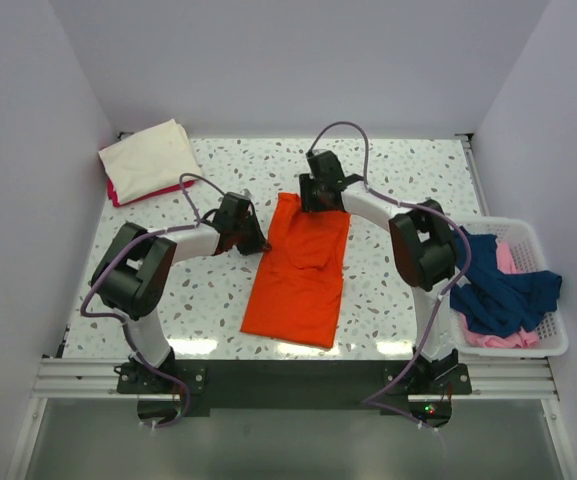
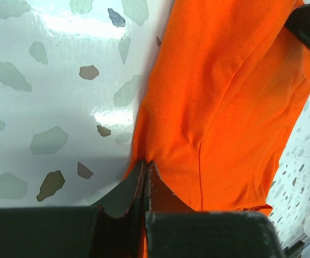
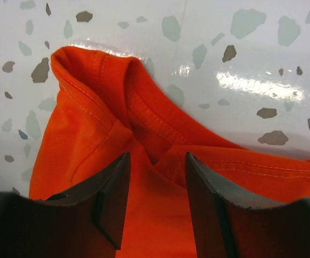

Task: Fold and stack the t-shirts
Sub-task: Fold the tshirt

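The orange t-shirt (image 1: 298, 270) lay flat in the middle of the speckled counter (image 1: 398, 180), folded into a long strip that ran from 12 o'clock to 6 o'clock. The left tool (image 1: 253, 238) was at the strip's 10 o'clock edge. In its own camera its two fingers (image 2: 128, 188) were pressed almost together, with the orange edge pinched between them. The right tool (image 1: 320, 195) was at the strip's 12 o'clock end. Its fingers (image 3: 112, 188) stood partly open over the bunched-up end of the t-shirt and did not grip it. At 10 o'clock on the counter, near the back wall, a cream t-shirt (image 1: 150, 157) lay folded on top of a red cloth (image 1: 118, 195) that peeked out under it. At 4 o'clock, off the side of the counter, sat a white basket (image 1: 553, 345). Blue clothes (image 1: 503, 285) and pink clothes (image 1: 498, 340) were heaped inside it, and some blue cloth hung over its rim.
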Available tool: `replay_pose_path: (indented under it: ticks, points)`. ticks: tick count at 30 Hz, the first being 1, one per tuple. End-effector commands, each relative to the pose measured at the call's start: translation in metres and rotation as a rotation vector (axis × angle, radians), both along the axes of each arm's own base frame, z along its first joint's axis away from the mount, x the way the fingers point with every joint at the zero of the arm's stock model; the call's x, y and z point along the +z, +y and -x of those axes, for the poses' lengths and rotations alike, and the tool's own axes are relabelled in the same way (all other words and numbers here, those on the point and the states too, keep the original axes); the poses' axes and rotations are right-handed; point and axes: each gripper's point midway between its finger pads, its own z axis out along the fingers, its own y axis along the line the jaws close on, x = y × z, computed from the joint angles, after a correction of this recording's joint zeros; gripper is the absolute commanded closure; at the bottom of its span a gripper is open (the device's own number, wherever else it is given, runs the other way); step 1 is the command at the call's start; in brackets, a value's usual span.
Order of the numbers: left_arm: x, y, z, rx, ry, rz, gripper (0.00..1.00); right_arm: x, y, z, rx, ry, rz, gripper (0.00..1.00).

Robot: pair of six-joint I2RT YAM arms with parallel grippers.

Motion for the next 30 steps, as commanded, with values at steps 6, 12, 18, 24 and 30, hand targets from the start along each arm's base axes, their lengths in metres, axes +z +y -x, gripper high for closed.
replay_pose_path:
  ticks: [6,12,18,24,30]
  points:
    - [-0.022,0.011,0.009,0.0,0.052,-0.07,1.0,0.006,0.01,-0.001,0.042,0.009,-0.031,0.59]
    - [-0.023,0.01,0.009,-0.001,0.053,-0.071,1.0,0.007,0.011,0.006,0.045,0.024,-0.05,0.72]
    - [-0.024,0.011,0.01,0.002,0.057,-0.073,1.0,0.014,0.006,0.013,0.036,0.025,-0.051,0.87]
    - [-0.026,0.013,0.011,0.004,0.061,-0.076,1.0,0.031,0.001,0.022,0.021,0.006,-0.065,0.96]
    - [-0.027,0.013,0.012,0.005,0.064,-0.077,1.0,0.039,-0.009,0.031,-0.001,-0.005,-0.061,0.96]
